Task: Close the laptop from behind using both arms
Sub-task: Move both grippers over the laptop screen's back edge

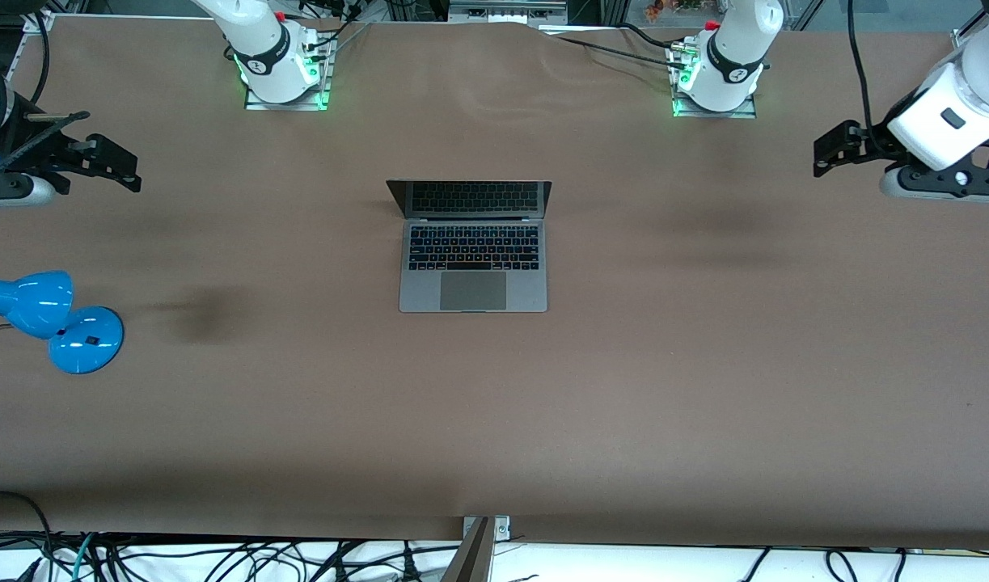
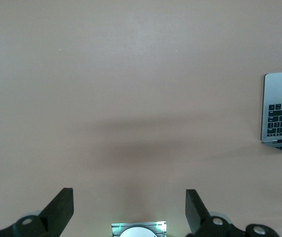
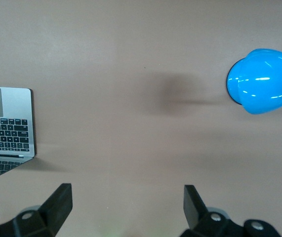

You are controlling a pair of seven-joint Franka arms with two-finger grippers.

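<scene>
The space-grey laptop (image 1: 472, 271) lies open in the middle of the table, its dark screen upright and facing the front camera. Its edge shows in the left wrist view (image 2: 281, 108) and in the right wrist view (image 3: 5, 123). My left gripper (image 1: 827, 151) is open and empty, up over the bare table at the left arm's end, well away from the laptop. It shows wide open in its wrist view (image 2: 129, 207). My right gripper (image 1: 116, 162) is open and empty over the right arm's end, also wide open in its wrist view (image 3: 128, 205).
A blue desk lamp (image 1: 57, 319) stands at the right arm's end, nearer the front camera than the right gripper; it also shows in the right wrist view (image 3: 264, 81). The arm bases (image 1: 280, 65) (image 1: 720, 73) stand along the table's back edge. Brown tabletop (image 1: 494, 404) surrounds the laptop.
</scene>
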